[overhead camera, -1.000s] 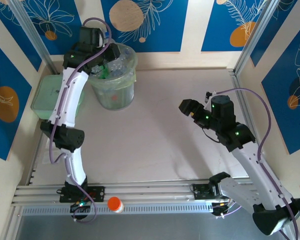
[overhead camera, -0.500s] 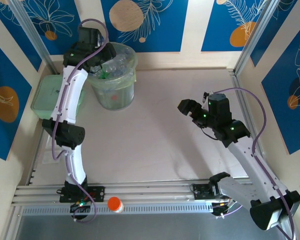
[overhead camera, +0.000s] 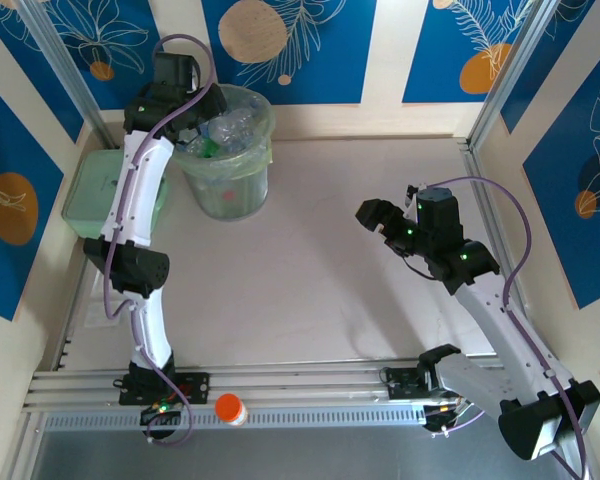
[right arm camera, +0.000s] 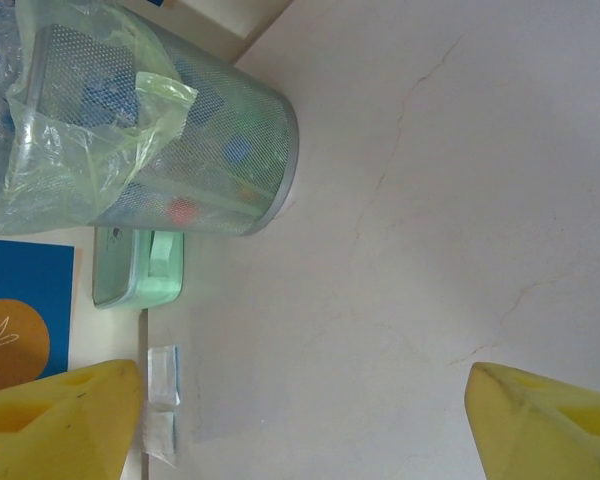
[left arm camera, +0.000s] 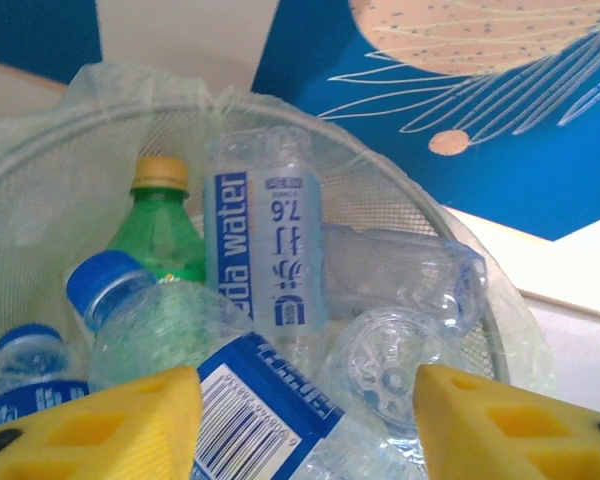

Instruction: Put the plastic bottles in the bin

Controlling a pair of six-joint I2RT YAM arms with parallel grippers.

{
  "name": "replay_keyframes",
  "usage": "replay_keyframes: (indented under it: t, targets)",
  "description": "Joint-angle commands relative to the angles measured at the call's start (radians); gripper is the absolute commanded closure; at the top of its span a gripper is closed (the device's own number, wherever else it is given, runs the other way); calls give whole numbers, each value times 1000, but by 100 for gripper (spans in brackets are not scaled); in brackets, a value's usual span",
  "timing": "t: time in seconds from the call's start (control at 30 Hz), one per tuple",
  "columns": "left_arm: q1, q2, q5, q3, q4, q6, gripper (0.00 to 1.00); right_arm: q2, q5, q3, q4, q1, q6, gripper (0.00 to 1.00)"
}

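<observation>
Inside the bin (left arm camera: 385,205), a "da water" bottle (left arm camera: 265,250)

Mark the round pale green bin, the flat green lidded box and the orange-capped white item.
Round pale green plastic bin (overhead camera: 232,188): top external view, front wall.
Flat green lidded box (overhead camera: 85,197): top external view, lid's middle.
Orange-capped white item (overhead camera: 229,407): top external view, orange cap.

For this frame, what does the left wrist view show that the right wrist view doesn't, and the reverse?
Left wrist, not right: a look down into the bin at a green bottle, a soda water bottle and a blue-capped bottle, framed by the open left gripper. Right wrist, not left: the bin's mesh outside, the green lidded box beside it, a wide stretch of the table, the open right gripper. Both: the bin and its liner bag.
</observation>
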Motion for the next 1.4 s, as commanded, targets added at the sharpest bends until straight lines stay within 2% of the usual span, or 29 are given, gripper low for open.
replay_keyframes:
  t: [0.0,0.17,0.3,0.43,0.57,0.73,0.93,1.0,1.1,1.17,1.27,1.37]
  targets:
    - [7,-23,101,31,59,63,49,-4,-28,-19,22,-7,2,16]
    - [7,62,173,17,47,68,52,12,-22,-35,34,-8,-7,16]
    - [8,107,153,7,22,75,54,25,-34,-55,40,-20,-19,16]
    - [10,69,154,-65,77,79,53,33,-50,-58,38,-34,-23,16]
    - [11,-2,188,-127,150,80,49,33,-63,-30,35,-43,-36,16]
    - [9,-97,285,-165,233,91,34,34,-45,52,-6,-42,-96,15]
    - [-2,-339,344,-407,421,105,17,-25,-37,119,7,-35,-169,1]
    - [-11,-460,395,-550,523,137,2,-71,31,119,40,8,-168,1]
    - [-62,-636,389,-758,645,182,1,-115,247,153,29,98,-205,1]
    - [-109,-727,383,-854,661,231,1,-136,335,173,23,142,-265,1]
    - [-165,-865,434,-1020,697,301,1,-189,330,123,127,185,-459,1]
    - [-205,-1061,364,-1270,792,366,1,-237,281,78,146,227,-725,1]
